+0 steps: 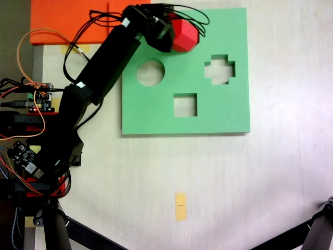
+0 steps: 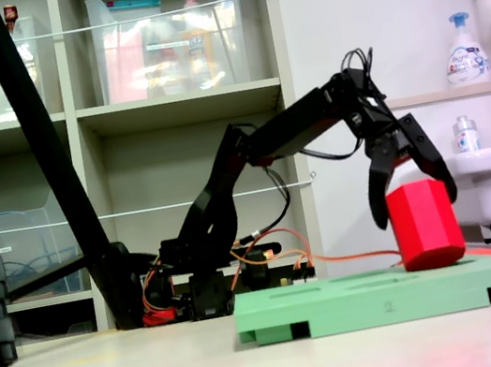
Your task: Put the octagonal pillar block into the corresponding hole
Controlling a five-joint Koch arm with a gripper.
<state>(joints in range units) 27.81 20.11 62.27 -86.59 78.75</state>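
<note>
Now | pincer point(image 2: 413, 197) clenched on red block point(image 2: 424, 223) | tilted over green board point(image 1: 218, 112) | 3 cutouts bare

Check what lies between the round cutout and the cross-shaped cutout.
Bare green foam board separates the round cutout from the cross-shaped cutout, seen in the fixed view from above.

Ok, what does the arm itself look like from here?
The arm is black with boxy links and small white labels. Loose black cables loop over the wrist, and orange wires trail from its base. The gripper has two long black pointed fingers.
</note>
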